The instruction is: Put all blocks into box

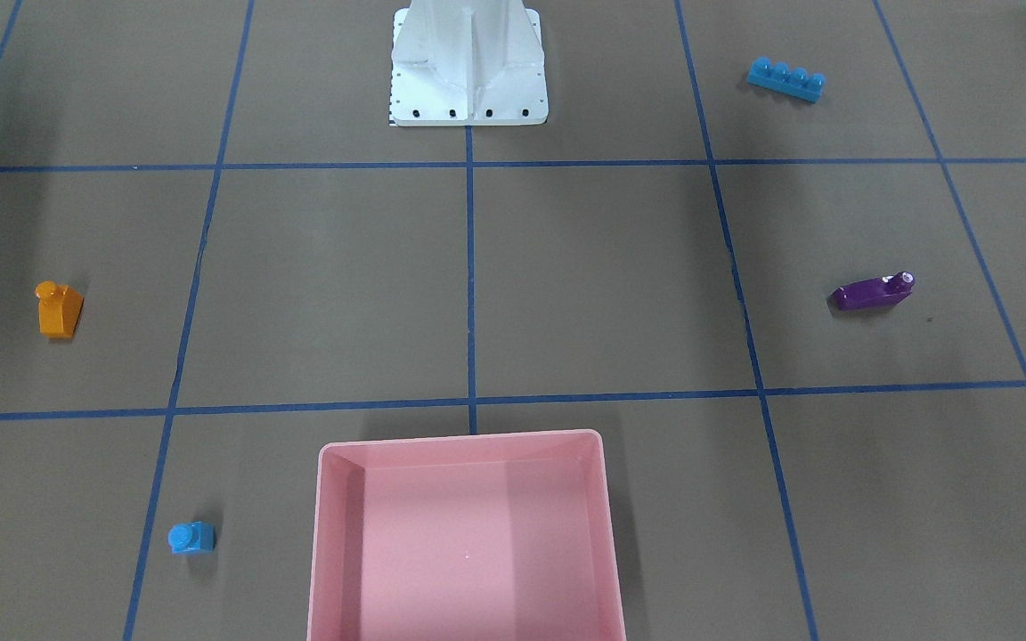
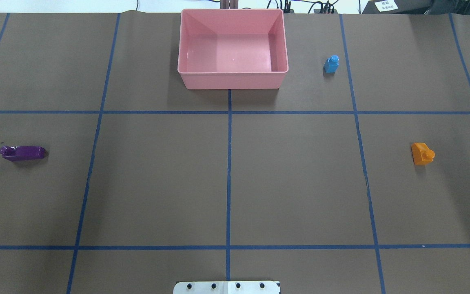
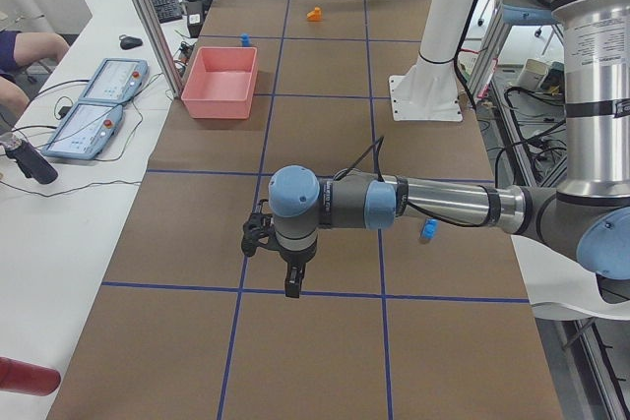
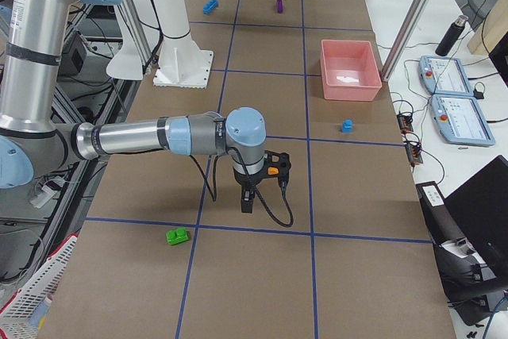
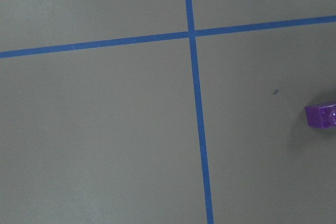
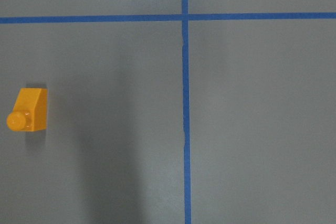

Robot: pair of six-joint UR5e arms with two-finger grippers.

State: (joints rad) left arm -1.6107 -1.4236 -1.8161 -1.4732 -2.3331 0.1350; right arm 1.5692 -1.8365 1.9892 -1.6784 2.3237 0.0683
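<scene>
1. Box [image 2: 233,81] sits at the table's far edge from the robot, on the centre line. My guess is that it is placed there so either arm can reach it. No block is in it yet.
2. The blocks are scattered, well apart from one another, and all outside the box:
   - The small blue [image 2: 331,64] is near the box, on the robot's right.
   - The orange [image 2: 422,154] is farther out on the right.
   - The green [image 4: 178,236] is beyond the orange, towards the table's right end.
   - The purple [image 2: 23,152] is out on the left, lying on its side.
   - The long blue [image 1: 786,79] is on the left, close to the robot.
3. Left gripper [image 3: 292,289] hangs above the table, pointing down, with the purple at the edge of its wrist view. Its fingers are parted.
4. Right gripper [image 4: 247,206] does likewise, with the orange in its wrist view. Its fingers are also parted.
5. Judgement: this is the start, and each arm looks set to take its nearest block.
</scene>
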